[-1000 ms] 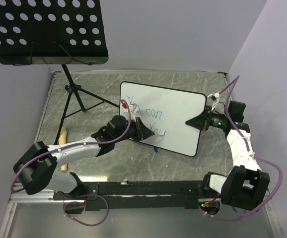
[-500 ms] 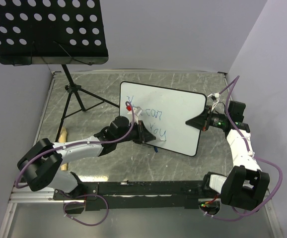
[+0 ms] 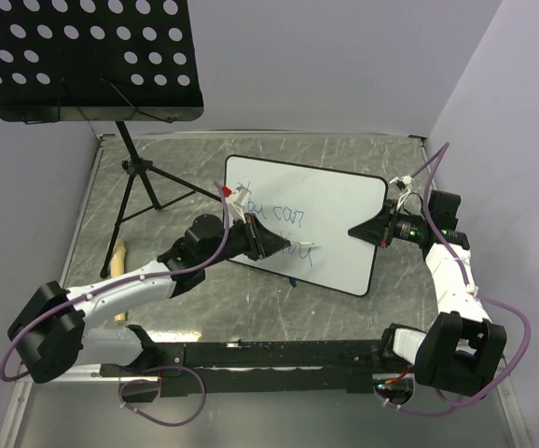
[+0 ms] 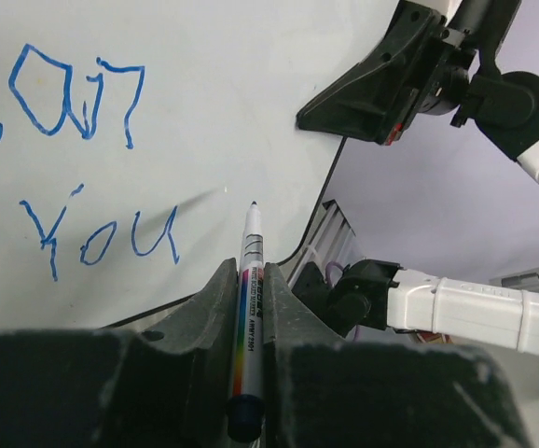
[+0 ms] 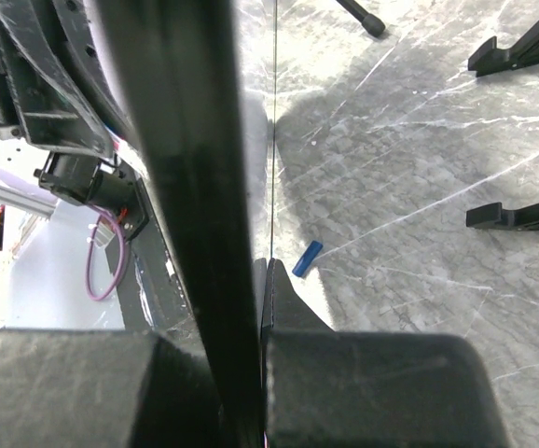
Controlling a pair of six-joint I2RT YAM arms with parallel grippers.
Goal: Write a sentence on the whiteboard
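Observation:
The whiteboard [image 3: 344, 196] stands tilted on the table, with blue words "can" [image 3: 286, 217] over "You" [image 3: 299, 250]. My left gripper [image 3: 271, 245] is shut on a marker [image 4: 249, 280]. The marker's tip [image 4: 254, 205] sits just right of "You" [image 4: 102, 238], close to the board [image 4: 251, 84], with its shadow a little apart from it. "can" [image 4: 74, 93] is above. My right gripper [image 3: 357, 231] is shut on the board's right edge, which shows as a dark band [image 5: 195, 187] in the right wrist view. That gripper [image 4: 309, 117] also shows in the left wrist view.
A black perforated music-stand tray [image 3: 83, 56] hangs at the back left, its tripod legs [image 3: 144, 191] on the table. A pale stick [image 3: 118, 257] lies by the left arm. A blue cap [image 5: 308, 259] and two black feet [image 5: 521, 217] lie on the marble top.
My left gripper has raised the marker, and its arm has swung left. The right arm and board have not moved.

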